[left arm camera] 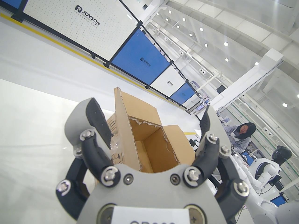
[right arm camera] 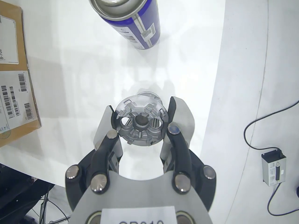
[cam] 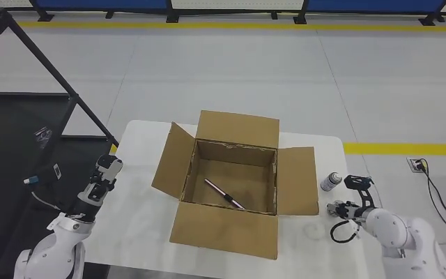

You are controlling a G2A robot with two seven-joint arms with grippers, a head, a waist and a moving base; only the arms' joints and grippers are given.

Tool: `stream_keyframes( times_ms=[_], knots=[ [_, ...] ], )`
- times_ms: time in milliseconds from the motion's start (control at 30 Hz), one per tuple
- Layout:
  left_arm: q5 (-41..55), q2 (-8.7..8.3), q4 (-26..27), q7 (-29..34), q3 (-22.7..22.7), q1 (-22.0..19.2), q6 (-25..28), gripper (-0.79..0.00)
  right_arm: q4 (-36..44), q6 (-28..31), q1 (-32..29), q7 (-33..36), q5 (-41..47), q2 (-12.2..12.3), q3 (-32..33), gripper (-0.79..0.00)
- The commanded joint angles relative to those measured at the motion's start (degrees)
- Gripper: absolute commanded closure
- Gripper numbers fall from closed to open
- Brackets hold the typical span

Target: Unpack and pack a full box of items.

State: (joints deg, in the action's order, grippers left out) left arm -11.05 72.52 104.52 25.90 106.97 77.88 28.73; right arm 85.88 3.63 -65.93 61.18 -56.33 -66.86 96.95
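Your right gripper clasps a round metal part right of the open box, near the spray can — your left gripper hangs spread wide at the box's left.

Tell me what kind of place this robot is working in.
Probably an industrial hall or robotics lab: a yellow floor line, blue and white partition panels, and a high ceiling with rows of lights.
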Motion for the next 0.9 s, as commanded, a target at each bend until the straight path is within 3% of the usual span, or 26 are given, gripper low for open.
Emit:
stream_keyframes(
  times_ms=[0, 333, 433, 567, 700, 867],
  knots=[
    [0.0, 0.00, 0.0, 0.0, 0.0, 0.0, 0.0, -0.785, -0.4, 0.2, 0.3, -0.2, 0.2, 0.1, -0.1, -0.785],
    [0.0, 0.00, 0.0, 0.0, 0.0, 0.0, 0.0, -0.785, 3.1, 1.2, 1.0, 0.6, 1.3, 0.9, 0.5, -0.785],
    [0.0, 0.00, 0.0, 0.0, 0.0, 0.0, 0.0, -0.785, 8.8, 0.9, 0.7, -2.4, 0.7, 1.1, 1.7, -0.785],
    [0.0, 0.00, 0.0, 0.0, 0.0, 0.0, 0.0, -0.785, 20.9, -2.6, -0.1, -12.5, -6.3, 1.2, 2.2, -0.785],
    [-1.2, -0.11, 0.7, -0.8, -0.8, 0.7, 0.4, -0.785, 27.7, 1.2, 3.5, -13.6, 0.6, 0.8, -4.4, -0.785],
    [-1.8, -0.26, -0.4, -2.4, -1.5, 1.4, 0.9, -0.785, 20.1, 8.5, 17.6, -5.5, 6.7, -0.5, -22.2, -0.785]
  ],
)
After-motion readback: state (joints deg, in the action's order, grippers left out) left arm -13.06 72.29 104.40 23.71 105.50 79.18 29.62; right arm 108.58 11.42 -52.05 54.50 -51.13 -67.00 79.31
